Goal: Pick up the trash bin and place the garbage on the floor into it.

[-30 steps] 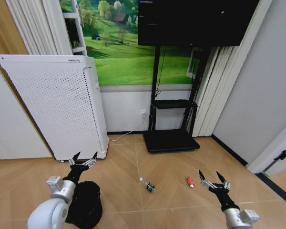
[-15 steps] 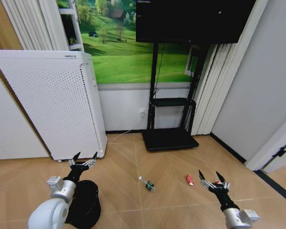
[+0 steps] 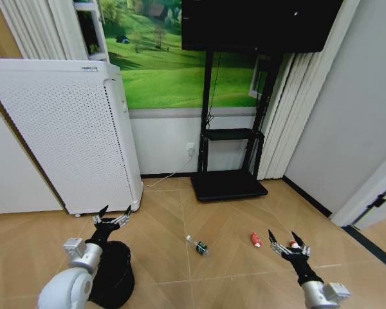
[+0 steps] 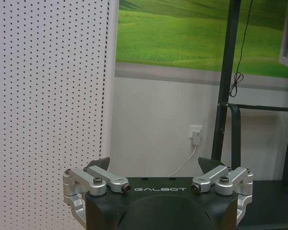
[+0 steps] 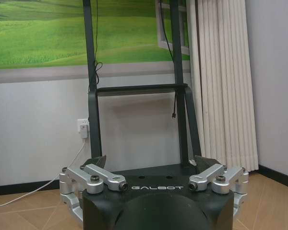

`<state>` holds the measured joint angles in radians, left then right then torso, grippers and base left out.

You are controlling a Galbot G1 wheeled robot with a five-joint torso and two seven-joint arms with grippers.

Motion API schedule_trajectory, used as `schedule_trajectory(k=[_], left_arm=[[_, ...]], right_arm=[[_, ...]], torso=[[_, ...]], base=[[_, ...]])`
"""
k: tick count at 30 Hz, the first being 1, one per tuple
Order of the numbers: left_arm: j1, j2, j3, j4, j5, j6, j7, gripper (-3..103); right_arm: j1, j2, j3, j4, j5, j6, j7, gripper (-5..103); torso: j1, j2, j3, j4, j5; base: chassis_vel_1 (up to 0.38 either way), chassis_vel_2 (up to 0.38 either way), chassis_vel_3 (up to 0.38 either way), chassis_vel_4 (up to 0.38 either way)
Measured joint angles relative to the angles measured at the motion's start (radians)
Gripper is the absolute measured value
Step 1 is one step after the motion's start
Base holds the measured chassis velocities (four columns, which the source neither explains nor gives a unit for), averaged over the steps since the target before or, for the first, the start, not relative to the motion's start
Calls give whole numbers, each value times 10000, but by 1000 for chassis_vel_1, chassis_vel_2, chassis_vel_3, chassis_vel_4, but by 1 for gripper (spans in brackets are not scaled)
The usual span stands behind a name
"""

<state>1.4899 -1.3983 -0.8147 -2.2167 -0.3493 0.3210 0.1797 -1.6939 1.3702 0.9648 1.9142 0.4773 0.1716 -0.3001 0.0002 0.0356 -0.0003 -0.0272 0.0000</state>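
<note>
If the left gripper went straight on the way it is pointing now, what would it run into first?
The left gripper, open, points level toward the wall. Judging by its wrist view, it would probably pass just beside the white perforated appliance and first meet the white lower wall near the socket; depth is uncertain.

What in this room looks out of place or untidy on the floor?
Litter lies on the wooden floor: a clear plastic bottle on its side near the middle, and a red wrapper to its right. The trash bin stands upright by the left gripper; nothing looks spilled or broken.

Black mesh trash bin [image 3: 112,273], wood-look floor [image 3: 231,219]
</note>
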Motion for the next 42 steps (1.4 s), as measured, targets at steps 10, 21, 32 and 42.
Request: schedule_trajectory(k=[10,21,32,42], left_arm=[[64,-77,9,76,81,-323,148,100],[314,-369,-177,-30,68,1268,-1042,100],[400,-266,-363,-710,-4636,4143,-8492,100],[1517,17,-1544,-262,-2873,4233,-6026,100]], right_arm=[[-32,-1,18,-29,16,49,-5,100],[23,-52,24,-108,56,52,-12,100],[72,-82,-26,-447,61,171,-32,100],[93,-123,-58,-740,65,319,-36,100]], torso=[[0,35,0,0,0],[-1,70,0,1,0],[-2,89,0,-1,-1],[-2,102,0,3,-1]], base=[[0,0,0,0],[0,0,0,0],[0,0,0,0],[0,0,0,0]])
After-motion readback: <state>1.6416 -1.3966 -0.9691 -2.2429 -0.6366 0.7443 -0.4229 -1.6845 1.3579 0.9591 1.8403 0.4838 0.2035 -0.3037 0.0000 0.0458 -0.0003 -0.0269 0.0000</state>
